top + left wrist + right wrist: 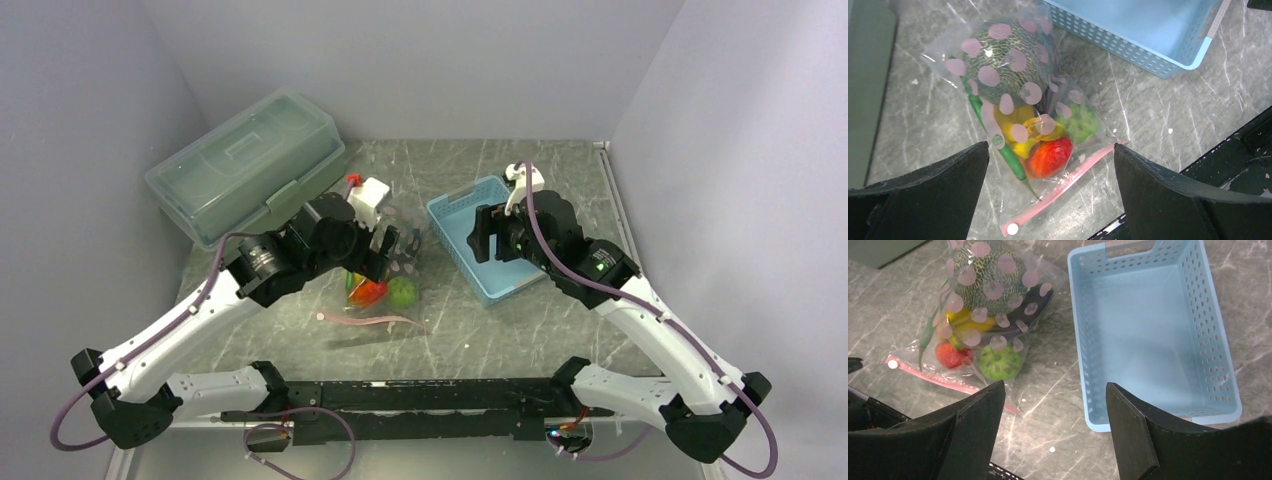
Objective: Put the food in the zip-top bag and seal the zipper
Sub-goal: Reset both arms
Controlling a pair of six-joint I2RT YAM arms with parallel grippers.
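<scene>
Left of the light-blue basket (1228, 390), the zip-top bag (1018, 95) lies with the food (1008, 120) inside and the zipper (1063, 187) along its near edge; bare marble (1158, 105) separates bag and basket. I see the left gripper (1050, 167) and the right gripper (1055, 405) both spread apart, holding nothing.

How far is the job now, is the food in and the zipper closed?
Done: the food lies inside the bag; the basket is empty. In hand: nothing; the left claw and right claw stand open. Left: the zipper lies flat, but whether it is fully sealed cannot be told, so check it.
</scene>
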